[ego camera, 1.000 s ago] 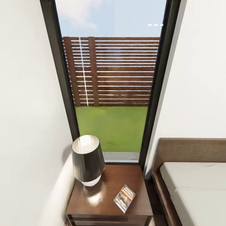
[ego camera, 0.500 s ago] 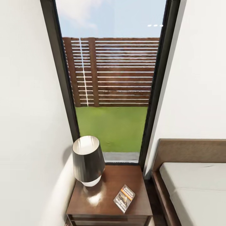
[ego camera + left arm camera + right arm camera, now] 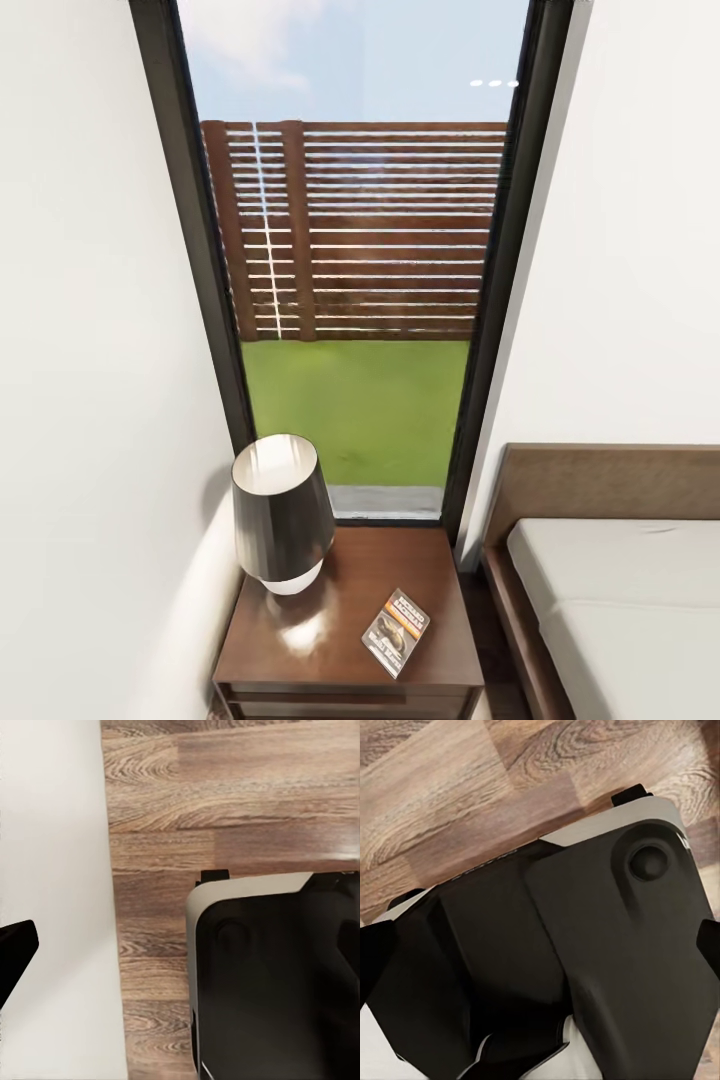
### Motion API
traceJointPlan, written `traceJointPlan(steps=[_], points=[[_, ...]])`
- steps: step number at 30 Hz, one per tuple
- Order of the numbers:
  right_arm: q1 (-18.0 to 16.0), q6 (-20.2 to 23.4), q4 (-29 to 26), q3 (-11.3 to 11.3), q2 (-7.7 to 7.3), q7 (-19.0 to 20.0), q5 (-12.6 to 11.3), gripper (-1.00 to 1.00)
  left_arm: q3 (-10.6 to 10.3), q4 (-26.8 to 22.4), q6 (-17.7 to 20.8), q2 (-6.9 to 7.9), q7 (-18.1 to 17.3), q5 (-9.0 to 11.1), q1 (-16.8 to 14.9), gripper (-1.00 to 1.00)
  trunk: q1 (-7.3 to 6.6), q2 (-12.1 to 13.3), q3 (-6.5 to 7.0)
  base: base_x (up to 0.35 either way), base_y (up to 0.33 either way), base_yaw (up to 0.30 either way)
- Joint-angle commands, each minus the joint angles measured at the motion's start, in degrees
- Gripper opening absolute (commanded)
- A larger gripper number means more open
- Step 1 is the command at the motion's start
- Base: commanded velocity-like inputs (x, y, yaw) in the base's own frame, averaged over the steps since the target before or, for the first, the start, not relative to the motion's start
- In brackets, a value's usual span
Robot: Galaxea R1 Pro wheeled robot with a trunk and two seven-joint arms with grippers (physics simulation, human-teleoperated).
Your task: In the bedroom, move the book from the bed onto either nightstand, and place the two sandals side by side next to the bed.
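White walls frame a tall black-framed window [image 3: 350,260] with a slatted fence and grass beyond it, and right below that window stands the nightstand [image 3: 345,625], tucked into the corner. On its glossy dark top the book [image 3: 396,631] lies flat and slightly askew, toward the front edge on the side nearest the bed [image 3: 610,590]. A lamp [image 3: 283,512] with a dark shade stands on the same top, at the back on the side away from the bed, apart from the book. So the book part of the task looks done; the sandals are the likely next concern.

Both wrist cameras look down at wood-plank floor [image 3: 225,795] and the robot's own dark base [image 3: 277,982]; the left wrist view also catches a strip of white wall. A dark sliver at the edge of each wrist view may be a fingertip, but whether either gripper's jaws stand apart or together cannot be told.

As for handling, the book seems light, thin and fairly stiff, likely to slide on the polished wood. If it needed shifting, a pinch across a short edge near the front of the nightstand would probably serve best, kept well off the lamp.
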Motion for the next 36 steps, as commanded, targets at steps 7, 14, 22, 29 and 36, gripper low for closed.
traceJointPlan(steps=[7, 14, 22, 29, 36], points=[[0.0, 0.36, -0.16, -0.15, 0.02, 0.13, -0.23, 1.0, -0.5, -0.01, -0.19, 0.08, 0.22, 0.39, 0.32, 1.0, -1.53, 2.74, 1.16, 0.0, 0.0, 0.0], [0.01, 0.35, -0.16, -0.15, 0.02, 0.13, -0.23, 1.0, -0.5, -0.01, -0.22, 0.08, 0.22, 0.39, 0.46, 1.0, -3.06, 5.55, 2.42, 0.0, 0.0, 0.0], [0.03, 0.37, -0.16, -0.15, 0.02, 0.13, -0.23, 1.0, -0.5, -0.01, -0.23, 0.05, 0.22, 0.39, 0.49, 1.0, -4.82, 8.76, 3.86, 0.0, 0.0, 0.0], [0.01, 0.37, -0.16, -0.15, 0.02, 0.13, -0.23, 1.0, -0.5, -0.01, -0.23, 0.1, 0.22, 0.45, 0.5, 1.0, -5.26, 9.56, 4.22, 0.0, 0.0, 0.0], [0.02, 0.37, -0.16, -0.15, 0.02, 0.13, -0.23, 1.0, -0.5, -0.01, -0.23, 0.11, 0.27, 0.47, 0.5, 1.0, -5.26, 9.56, 4.22, 0.0, 0.0, 0.0]])
